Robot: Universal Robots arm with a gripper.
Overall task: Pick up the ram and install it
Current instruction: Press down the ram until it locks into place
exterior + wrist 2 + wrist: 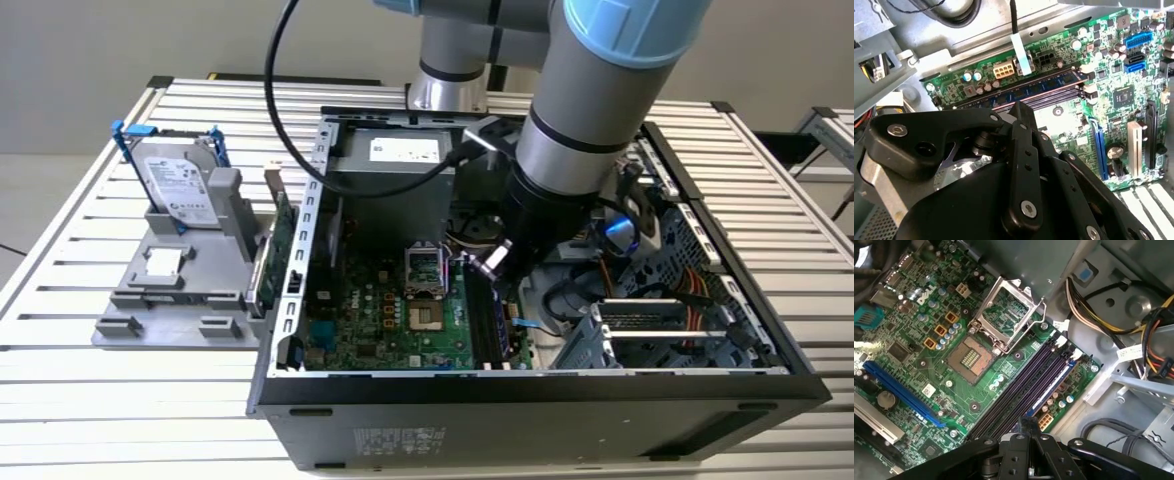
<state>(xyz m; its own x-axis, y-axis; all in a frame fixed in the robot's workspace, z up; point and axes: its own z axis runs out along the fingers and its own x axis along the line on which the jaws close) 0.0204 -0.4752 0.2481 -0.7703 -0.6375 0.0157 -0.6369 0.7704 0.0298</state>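
Blue-green, the ram [1039, 90] sat seated in the memory slots [1024, 390] at the motherboard's [387, 310] edge, beside the drive bay wall. Just above those slots hung the end effector [1026, 427]; whether it gripped anything could not be told.

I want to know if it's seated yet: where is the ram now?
In the second wrist view the ram stands in the outermost of the motherboard's memory slots, just past the gripper and beside the white connector.
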